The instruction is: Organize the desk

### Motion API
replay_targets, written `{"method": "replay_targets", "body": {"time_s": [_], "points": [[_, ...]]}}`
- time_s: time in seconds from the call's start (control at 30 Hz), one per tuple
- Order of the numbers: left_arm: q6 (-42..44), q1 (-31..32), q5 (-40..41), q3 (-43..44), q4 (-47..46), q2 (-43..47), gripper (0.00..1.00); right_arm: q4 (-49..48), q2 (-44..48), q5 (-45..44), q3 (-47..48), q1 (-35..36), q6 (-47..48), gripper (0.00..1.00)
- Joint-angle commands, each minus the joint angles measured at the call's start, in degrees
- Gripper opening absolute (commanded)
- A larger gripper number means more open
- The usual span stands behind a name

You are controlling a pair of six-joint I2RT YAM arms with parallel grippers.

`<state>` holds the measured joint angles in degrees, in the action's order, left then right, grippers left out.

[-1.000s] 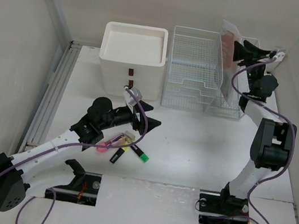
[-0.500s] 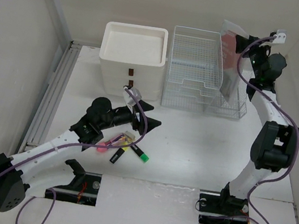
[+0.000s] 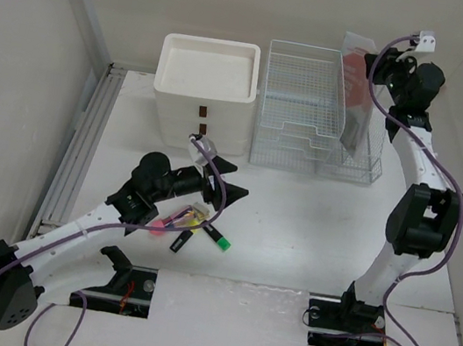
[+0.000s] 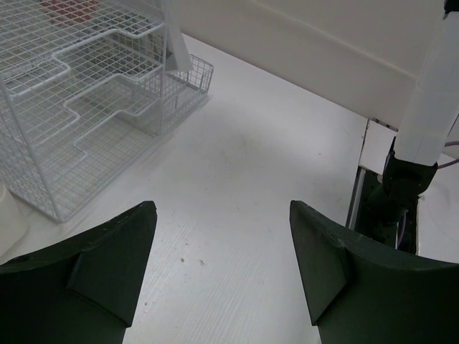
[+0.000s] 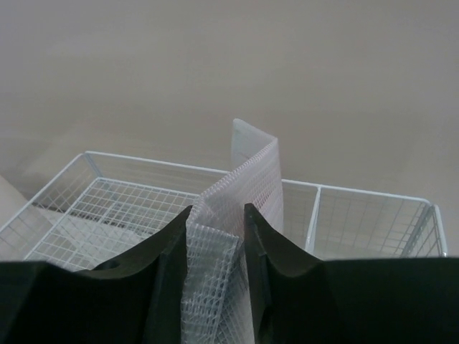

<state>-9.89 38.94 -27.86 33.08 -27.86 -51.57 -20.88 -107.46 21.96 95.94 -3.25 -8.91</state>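
Lowering the pouch [image 5: 247, 179] well means keeping it upright: the right gripper [image 5: 215, 218] is clamped on its top edge, at the right side of the rack [image 3: 301, 105], so it should go straight down and clear the wires before release. The left gripper [image 4: 222, 236], jaws apart and empty, hangs over pens [image 3: 196, 225] on the desk [image 3: 311, 231]

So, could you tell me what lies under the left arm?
A small cluster of pens lies on the desk: pink, yellow and a green-tipped one show. The left arm covers the cluster's left end, so a full count is not possible.
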Motion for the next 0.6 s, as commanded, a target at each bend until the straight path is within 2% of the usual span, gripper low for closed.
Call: {"method": "replay_targets", "body": {"time_s": [0.0, 0.27, 0.57], "points": [[0.57, 0.26, -1.32, -0.39, -3.08, 2.00, 0.72, 6.11, -1.79, 1.42, 3.98, 0.61, 2.22, 0.39], [0.57, 0.26, -1.85, -0.91, -3.61, 3.14, 0.72, 10.60, -2.23, -0.41, 5.57, 1.14, 4.59, 0.55], [0.57, 0.26, -2.38, -1.43, -4.74, 3.67, 0.72, 10.60, 2.60, -2.97, 0.92, 1.66, 6.62, 0.59]]}}
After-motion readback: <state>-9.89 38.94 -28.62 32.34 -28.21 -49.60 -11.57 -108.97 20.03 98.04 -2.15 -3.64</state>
